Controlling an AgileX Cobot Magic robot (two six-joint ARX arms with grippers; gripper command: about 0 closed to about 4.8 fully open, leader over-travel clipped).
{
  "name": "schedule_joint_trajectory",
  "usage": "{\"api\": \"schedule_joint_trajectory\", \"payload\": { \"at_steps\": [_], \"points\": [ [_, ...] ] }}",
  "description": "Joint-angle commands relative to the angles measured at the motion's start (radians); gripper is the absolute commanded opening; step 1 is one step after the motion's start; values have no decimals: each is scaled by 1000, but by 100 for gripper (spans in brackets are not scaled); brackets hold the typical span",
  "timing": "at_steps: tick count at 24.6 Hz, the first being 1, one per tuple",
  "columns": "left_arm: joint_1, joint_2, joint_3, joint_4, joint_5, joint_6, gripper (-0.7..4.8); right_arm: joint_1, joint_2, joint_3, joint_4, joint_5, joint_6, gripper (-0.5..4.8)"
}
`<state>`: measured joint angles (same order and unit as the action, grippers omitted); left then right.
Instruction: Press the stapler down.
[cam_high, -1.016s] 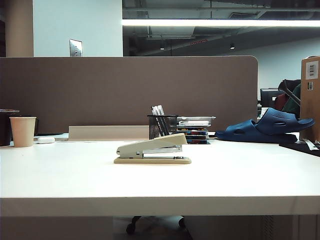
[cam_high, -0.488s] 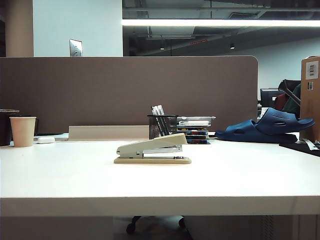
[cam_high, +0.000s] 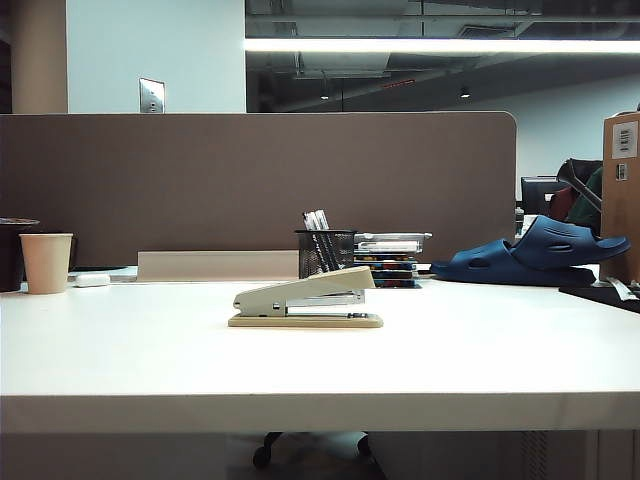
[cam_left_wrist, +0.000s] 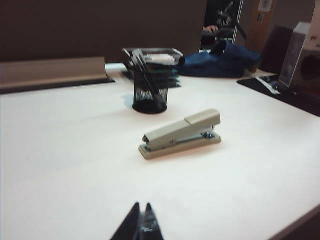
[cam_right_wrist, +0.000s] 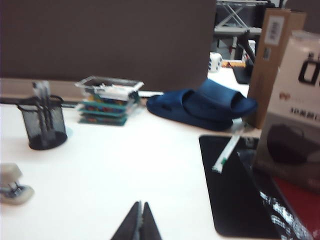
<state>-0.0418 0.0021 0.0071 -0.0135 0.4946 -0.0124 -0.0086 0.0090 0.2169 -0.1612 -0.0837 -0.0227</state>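
The left gripper (cam_left_wrist: 141, 220) shows only as two dark fingers (cam_left_wrist: 131, 226) at the edge of its wrist view, tips pressed together with nothing between them, hanging above bare bench (cam_left_wrist: 60, 165) well short of the stapler (cam_left_wrist: 181, 134). The right gripper (cam_right_wrist: 139, 220) looks the same in its own view: fingers (cam_right_wrist: 149, 228) closed tip to tip and empty, over the right part of the bench, with only the raised front end of the stapler showing, cut off at that picture's border. Neither gripper nor any part of either arm appears in the exterior view, so their pose beyond the fingertips cannot be told. The stapler lies alone near the middle of the bench, base flat, top arm sloping up toward the right, its metal magazine visible under the arm; nothing touches it. Just beyond it stands a black mesh pen cup (cam_high: 324, 253), and right of that a clear box on a stack of coloured items (cam_high: 389, 257) whose printing is too small to read. Farther right lie blue slippers (cam_high: 535, 255), a black mat (cam_right_wrist: 240, 190) with a white pen-like stick (cam_right_wrist: 226, 153), and boxes whose labels are blurred; one carries a barcode sticker (cam_high: 623, 140). At far left stand a paper cup (cam_high: 46, 262) and a small white oblong object (cam_high: 91, 280).
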Motion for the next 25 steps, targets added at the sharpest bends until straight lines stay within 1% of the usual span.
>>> {"api": "schedule_joint_trajectory", "payload": {
  "at_steps": [1,8,10,17,19,21,23,25],
  "points": [
    [0,0,2,-7,7,4,-6,2,56,106,-70,-95,4,-9],
    [0,0,2,-8,7,4,-6,2,247,263,-129,-198,4,-9],
    [0,0,2,-8,7,4,-6,2,350,343,-159,-249,4,-9],
    [0,0,2,-8,6,4,-6,2,581,510,-166,-391,17,-9],
    [0,0,2,-8,7,4,-6,3,723,607,-194,-449,47,-9],
    [0,0,2,-8,7,4,-6,9,796,655,-210,-475,49,-9],
    [0,0,2,-8,7,4,-6,48,886,711,-213,-480,49,-9],
    [0,0,2,-10,7,4,-6,119,997,767,-212,-480,49,-9]
  ]
}}
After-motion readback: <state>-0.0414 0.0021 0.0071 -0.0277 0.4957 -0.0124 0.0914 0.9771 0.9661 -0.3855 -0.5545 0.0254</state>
